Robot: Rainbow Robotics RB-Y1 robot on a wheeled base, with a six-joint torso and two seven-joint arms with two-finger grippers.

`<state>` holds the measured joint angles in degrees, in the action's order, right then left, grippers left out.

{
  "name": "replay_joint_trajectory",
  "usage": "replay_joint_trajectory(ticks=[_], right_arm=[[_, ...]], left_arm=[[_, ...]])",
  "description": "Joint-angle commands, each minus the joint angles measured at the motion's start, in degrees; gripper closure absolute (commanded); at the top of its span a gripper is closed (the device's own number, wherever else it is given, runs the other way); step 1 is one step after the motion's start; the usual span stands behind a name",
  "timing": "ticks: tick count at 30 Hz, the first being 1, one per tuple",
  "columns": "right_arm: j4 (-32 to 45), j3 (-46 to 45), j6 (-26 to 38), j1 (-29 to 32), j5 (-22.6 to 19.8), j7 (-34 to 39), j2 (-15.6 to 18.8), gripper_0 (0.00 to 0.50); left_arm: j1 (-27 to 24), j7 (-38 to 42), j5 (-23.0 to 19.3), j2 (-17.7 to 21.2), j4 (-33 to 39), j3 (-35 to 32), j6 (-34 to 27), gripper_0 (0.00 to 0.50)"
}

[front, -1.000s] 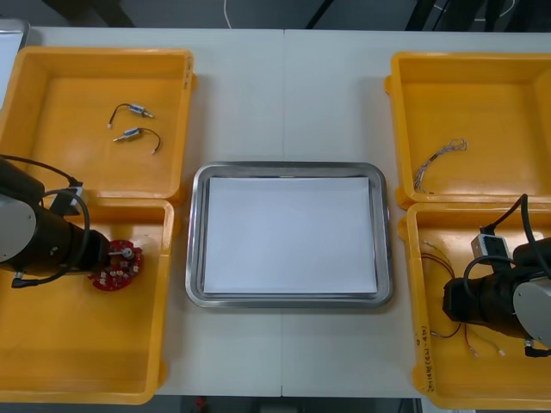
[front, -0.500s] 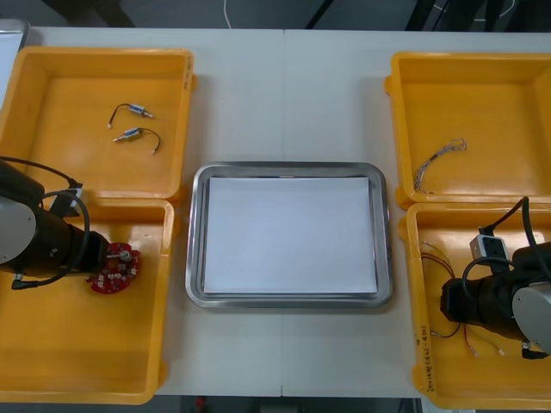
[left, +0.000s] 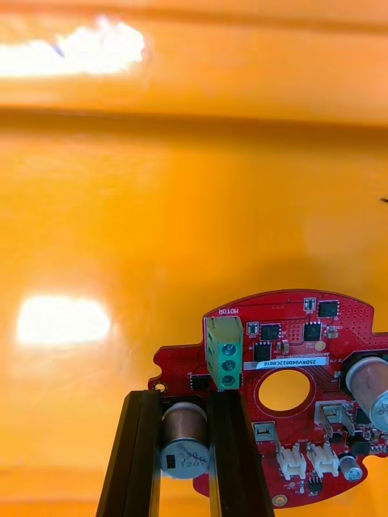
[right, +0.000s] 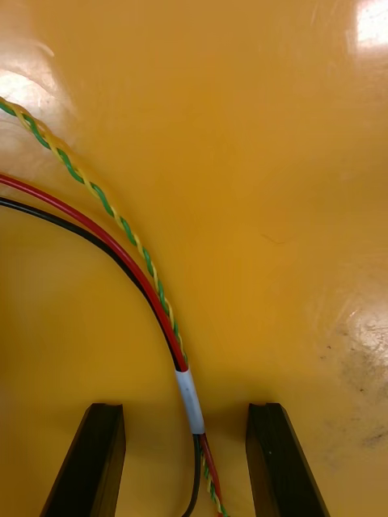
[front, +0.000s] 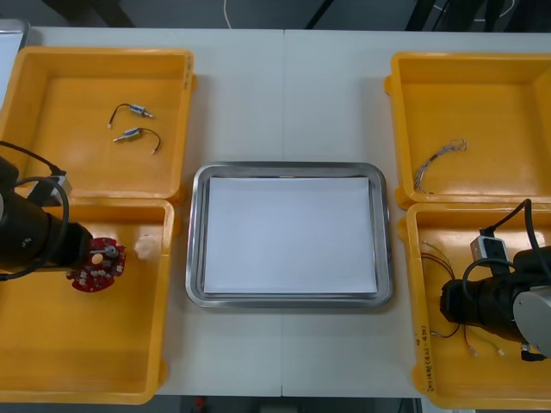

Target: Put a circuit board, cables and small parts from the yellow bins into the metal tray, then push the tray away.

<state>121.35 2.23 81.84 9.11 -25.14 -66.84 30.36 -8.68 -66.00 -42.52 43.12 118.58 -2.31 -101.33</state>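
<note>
The red circuit board (left: 327, 388) is clamped by one cylindrical component in the left hand (left: 184, 401), inside the near left yellow bin (front: 86, 361). It should be carried slowly and level to the metal tray (front: 284, 169). The right hand (right: 186, 416) is spread apart around the cables (right: 121, 252).

My left hand (front: 93, 258) sits in the near left yellow bin (front: 52, 361), at the round red circuit board (front: 95, 274). My right hand (front: 449, 303) hangs over thin cables (front: 437, 256) in the near right bin (front: 430, 383). The metal tray (front: 196, 241) lies between on the desk (front: 284, 95).
</note>
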Motion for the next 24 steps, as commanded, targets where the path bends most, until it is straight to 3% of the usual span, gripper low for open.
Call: replay_joint_trajectory(ticks=[1,3,4,16,21,24], right_arm=[[0.5,0.9,-0.5,2.6,-0.9,1.9,-0.7,0.069],[0.5,0.9,-0.5,2.8,-1.1,1.9,-0.7,0.405],[0.5,0.9,-0.5,2.8,-1.1,1.9,-0.7,0.493],[1.1,-2.2,1.1,2.5,-2.2,0.3,-0.7,0.5],[4.9,-5.9,6.8,1.8,-4.3,-0.6,-0.7,0.5],[7.8,-9.9,11.6,1.4,-8.1,-0.9,-0.7,0.5]], left_arm=[[-3.9,4.3,-1.4,-0.7,4.7,-3.4,-5.0,0.5],[-5.7,4.6,-1.6,-0.7,6.0,-3.6,-8.0,0.5],[-6.2,4.6,-1.6,-0.7,6.2,-3.6,-8.7,0.5],[-15.0,9.9,-3.4,-0.7,9.2,0.6,-8.7,0.5],[-19.4,17.8,-4.0,-1.0,9.2,6.9,-8.7,0.5],[-22.1,22.9,-4.0,-2.1,9.2,10.8,-8.7,0.5]])
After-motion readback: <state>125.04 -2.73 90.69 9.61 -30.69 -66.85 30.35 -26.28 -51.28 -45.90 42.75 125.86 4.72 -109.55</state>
